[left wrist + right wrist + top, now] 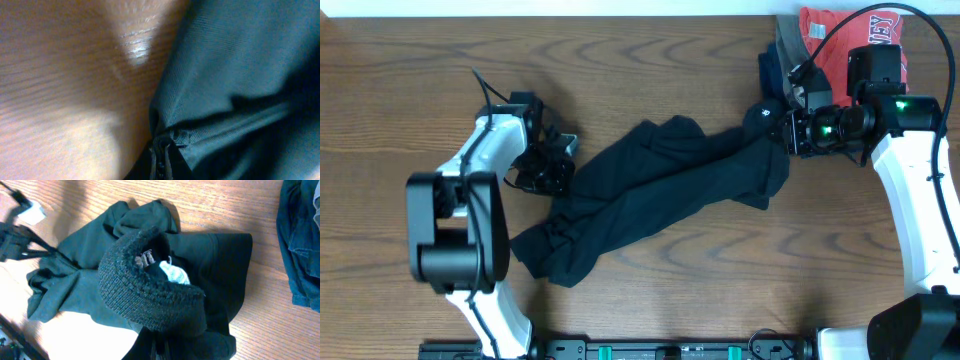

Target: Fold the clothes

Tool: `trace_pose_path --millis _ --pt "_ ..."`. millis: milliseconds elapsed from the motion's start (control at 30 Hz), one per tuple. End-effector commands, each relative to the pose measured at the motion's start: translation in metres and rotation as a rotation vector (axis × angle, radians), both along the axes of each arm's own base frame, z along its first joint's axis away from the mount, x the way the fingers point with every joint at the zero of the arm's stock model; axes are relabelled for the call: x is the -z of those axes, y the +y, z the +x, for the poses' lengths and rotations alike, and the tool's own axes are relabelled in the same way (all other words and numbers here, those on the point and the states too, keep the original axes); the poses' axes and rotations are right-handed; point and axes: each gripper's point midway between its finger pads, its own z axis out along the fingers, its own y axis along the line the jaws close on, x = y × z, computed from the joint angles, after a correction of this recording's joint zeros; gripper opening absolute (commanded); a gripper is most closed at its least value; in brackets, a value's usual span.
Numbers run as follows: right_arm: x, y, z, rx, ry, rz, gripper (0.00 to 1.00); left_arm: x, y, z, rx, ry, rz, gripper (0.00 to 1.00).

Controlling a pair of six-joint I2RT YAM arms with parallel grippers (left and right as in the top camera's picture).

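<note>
Fabric report: I see the crumpled soft black long-sleeved garment [660, 190] stretched diagonally across the wooden table [650, 60]. My left gripper [558, 168] pinches its edge at nine o'clock, and my right gripper [772, 122] clamps its ribbed end at two o'clock.

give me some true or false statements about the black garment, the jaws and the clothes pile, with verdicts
1. The black garment lies bunched on the table, stretched between both arms. True.
2. The right jaws are shut on the garment's ribbed edge. True.
3. The left jaws hang open, clear of the cloth. False: they are shut on the garment's left end.
4. The red shirt lies at the near left corner. False: it lies at the far right corner.
5. The garment is folded into a neat square. False: it is crumpled.
</note>
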Motion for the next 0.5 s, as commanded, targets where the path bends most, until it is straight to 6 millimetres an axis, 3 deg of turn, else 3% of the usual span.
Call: trace_pose_path --millis 0,300,467 --pt "-0.007 0.001 0.002 -0.007 -0.024 0.011 0.03 -0.056 0.002 0.025 -0.038 -0.182 0.008 0.06" --pt "-0.007 0.001 0.002 -0.007 -0.025 0.011 0.04 -0.131 0.011 0.025 -0.063 -0.413 0.051 0.06" --pt "-0.007 0.001 0.002 -0.007 -0.025 0.011 0.02 -0.138 0.011 0.023 -0.063 -0.432 0.05 0.07"
